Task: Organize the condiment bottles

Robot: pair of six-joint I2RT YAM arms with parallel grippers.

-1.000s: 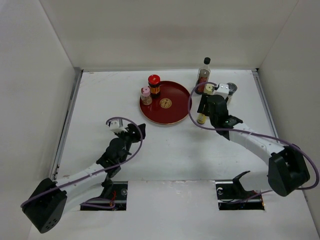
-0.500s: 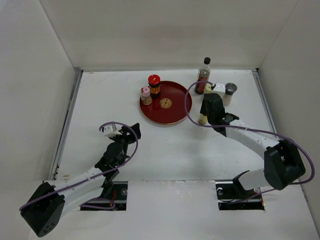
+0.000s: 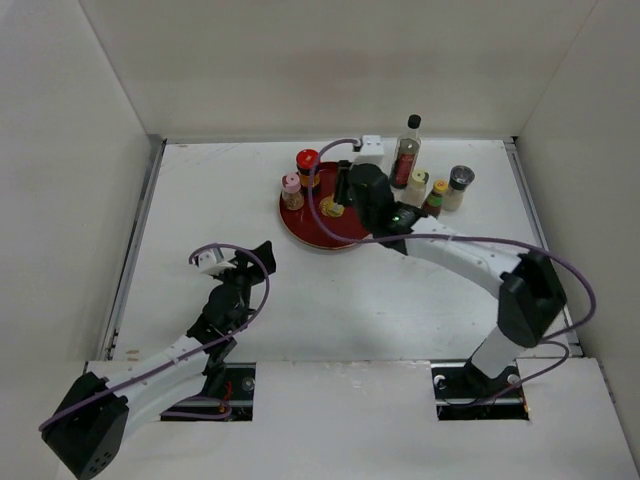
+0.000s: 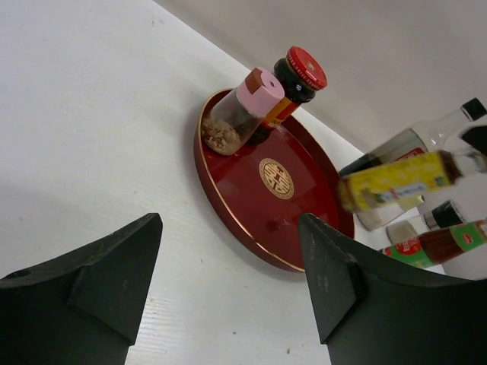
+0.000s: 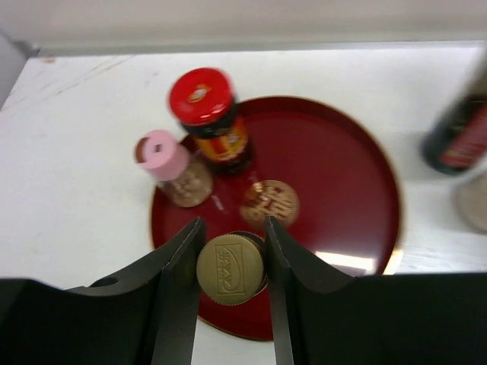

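We list: right gripper [image 5: 231,234] clamped on yellow-capped bottle [image 5: 230,270], above the plate [image 5: 335,175]; left gripper [image 4: 230,228] spread wide, holding nothing.

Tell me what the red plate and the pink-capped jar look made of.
The red plate: glossy lacquer or plastic, judging by the bright sheen; gold-trimmed rim. The pink-capped jar: clear body, glass or plastic, brown contents showing through; matte pink cap, probably plastic.

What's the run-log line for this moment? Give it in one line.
right gripper: shut on yellow-capped bottle, over red plate | left gripper: jaws open, empty | on plate: red-capped jar, pink-capped shaker
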